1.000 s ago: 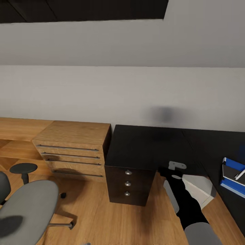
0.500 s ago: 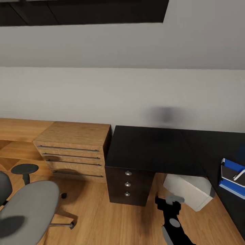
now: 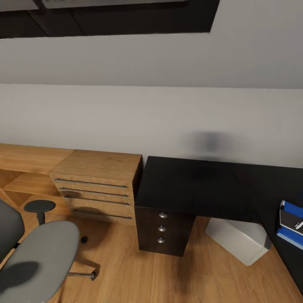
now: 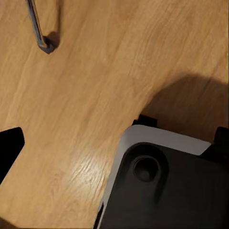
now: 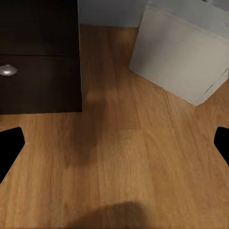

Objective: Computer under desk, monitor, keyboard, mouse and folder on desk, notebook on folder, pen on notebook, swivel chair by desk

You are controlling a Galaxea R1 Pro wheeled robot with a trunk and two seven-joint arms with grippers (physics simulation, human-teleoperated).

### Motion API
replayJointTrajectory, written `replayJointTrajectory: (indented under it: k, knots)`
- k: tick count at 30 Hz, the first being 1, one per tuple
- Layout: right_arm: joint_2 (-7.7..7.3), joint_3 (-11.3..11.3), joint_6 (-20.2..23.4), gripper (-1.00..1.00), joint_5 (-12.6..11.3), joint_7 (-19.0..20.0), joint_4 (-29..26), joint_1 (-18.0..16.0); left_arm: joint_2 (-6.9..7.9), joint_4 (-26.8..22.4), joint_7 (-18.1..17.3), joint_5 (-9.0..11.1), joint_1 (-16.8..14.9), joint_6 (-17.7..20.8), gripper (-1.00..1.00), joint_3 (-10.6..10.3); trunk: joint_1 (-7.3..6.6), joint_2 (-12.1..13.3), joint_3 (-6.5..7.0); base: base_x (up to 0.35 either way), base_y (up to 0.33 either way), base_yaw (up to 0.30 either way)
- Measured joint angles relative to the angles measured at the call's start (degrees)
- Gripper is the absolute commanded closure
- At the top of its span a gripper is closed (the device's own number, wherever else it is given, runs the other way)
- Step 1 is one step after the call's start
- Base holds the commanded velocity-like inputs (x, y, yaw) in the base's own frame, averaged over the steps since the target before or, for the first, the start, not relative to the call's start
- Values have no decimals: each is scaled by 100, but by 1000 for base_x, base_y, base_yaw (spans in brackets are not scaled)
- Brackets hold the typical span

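Across the lower half of the head view we see a warm wood floor (image 3: 126, 273) running up to a pale grey wall (image 3: 126, 113), with a dark panel along the upper edge. At centre right stands the desk (image 3: 189, 185), its glossy black top bare there, above a dark pedestal of three drawers (image 3: 162, 229), all closed. Under the desk, on the floor at the right, sits the computer (image 3: 237, 240). At the far right edge the folder (image 3: 290, 225) lies on the desk with a dark notebook and the white pen (image 3: 299, 224) on it. Left of the desk a light-wood cabinet (image 3: 99, 185) shows four closed drawers. At lower left is the swivel chair (image 3: 42, 256), well apart from the desk. Our right gripper (image 5: 114, 148) is spread wide over the floor near the computer; for our left gripper (image 4: 9, 150) we cannot tell.
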Motion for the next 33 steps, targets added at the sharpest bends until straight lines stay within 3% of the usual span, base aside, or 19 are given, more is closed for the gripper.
replayJointTrajectory:
  k: [1,3,8,13,21,33]
  knots:
    - [17,19,-168,-100,-4,-3,120,1,-5,109,-166,55,0,-324,-100,-15,-22,40,18,0,0,261]
    - [25,26,-283,-100,-5,-8,166,-1,-7,170,-238,80,-1,-486,-100,-27,-66,120,58,0,0,239]
    - [35,28,-1035,-100,-21,-31,238,3,-9,219,-279,111,-1,-575,-100,-25,-176,321,179,0,0,167]
    - [47,23,-1409,-100,-15,-56,245,2,-9,237,-277,120,-1,-570,-100,-25,-286,522,311,0,0,131]
    - [62,26,-1499,-100,-5,-198,245,1,-24,306,-276,120,-1,-566,-100,-26,-462,844,523,0,0,123]
    - [85,42,-1533,-100,6,-620,237,3,-27,343,-278,117,-1,-545,-100,-17,-463,846,625,0,0,104]
